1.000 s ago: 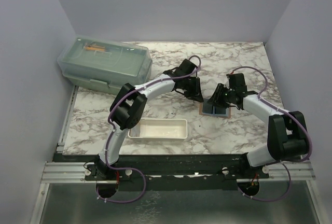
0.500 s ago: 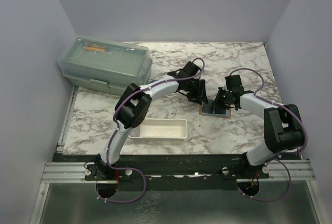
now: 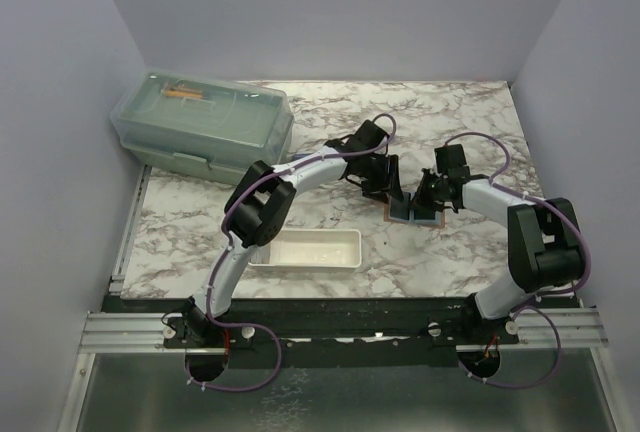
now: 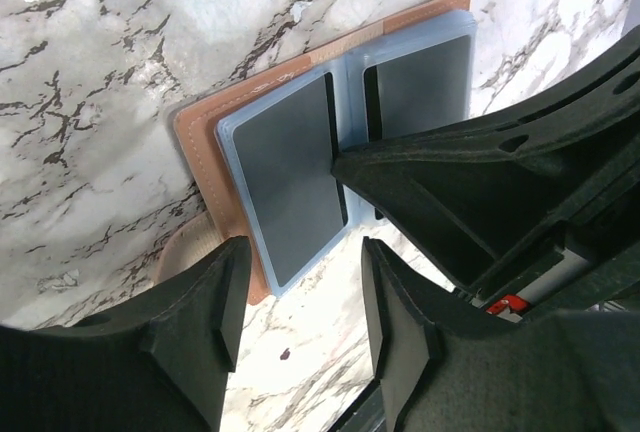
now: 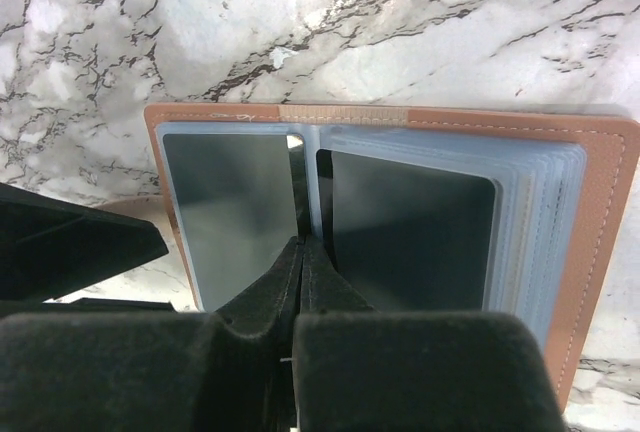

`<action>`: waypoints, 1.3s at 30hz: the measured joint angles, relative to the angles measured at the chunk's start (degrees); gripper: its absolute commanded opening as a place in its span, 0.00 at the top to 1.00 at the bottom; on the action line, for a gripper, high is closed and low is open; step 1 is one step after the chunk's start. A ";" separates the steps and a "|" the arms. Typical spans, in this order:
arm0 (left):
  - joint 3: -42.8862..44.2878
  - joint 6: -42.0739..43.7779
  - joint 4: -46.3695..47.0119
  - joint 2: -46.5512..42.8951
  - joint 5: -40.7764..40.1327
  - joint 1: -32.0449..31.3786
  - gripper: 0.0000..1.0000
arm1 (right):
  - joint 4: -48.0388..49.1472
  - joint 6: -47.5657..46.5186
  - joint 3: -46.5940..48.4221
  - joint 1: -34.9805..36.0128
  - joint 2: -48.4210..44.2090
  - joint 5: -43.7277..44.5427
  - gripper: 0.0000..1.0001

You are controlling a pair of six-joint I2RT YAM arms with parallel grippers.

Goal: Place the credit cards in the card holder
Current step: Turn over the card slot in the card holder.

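Observation:
The tan card holder (image 3: 413, 213) lies open on the marble table between the two arms. Its clear sleeves show two dark blue-grey credit cards, one on the left page (image 5: 230, 212) and one on the right page (image 5: 405, 242). My right gripper (image 5: 302, 244) is shut, its tips pressed together on the fold between the two pages; nothing shows between them. My left gripper (image 4: 300, 292) stands open just off the holder's (image 4: 200, 152) near corner, with bare marble in its gap. The left gripper (image 3: 392, 195) and right gripper (image 3: 426, 196) are close together over the holder.
A white rectangular tray (image 3: 305, 249) sits near the front, left of the holder. A pale green lidded box (image 3: 205, 127) stands at the back left. Lilac walls close in the table on three sides. The right gripper's black fingers (image 4: 450, 182) crowd the left wrist view.
My left gripper has opened. My right gripper has closed and moved slightly left onto the holder's fold.

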 measured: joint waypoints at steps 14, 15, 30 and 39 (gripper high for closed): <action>1.57 0.15 -0.46 1.73 -0.24 -0.57 0.54 | 0.42 0.00 0.17 -0.15 0.52 0.00 1.00; 1.60 0.20 -0.55 1.73 -0.24 -0.55 0.54 | 0.39 0.00 0.24 -0.15 0.57 0.00 1.00; 4.35 -0.76 -1.92 1.79 0.17 -0.79 0.56 | -0.02 0.31 0.72 -0.17 0.31 0.11 0.88; 6.60 -3.17 -0.26 1.79 2.21 -1.64 0.56 | -5.16 1.77 3.50 -0.22 -1.05 2.40 0.68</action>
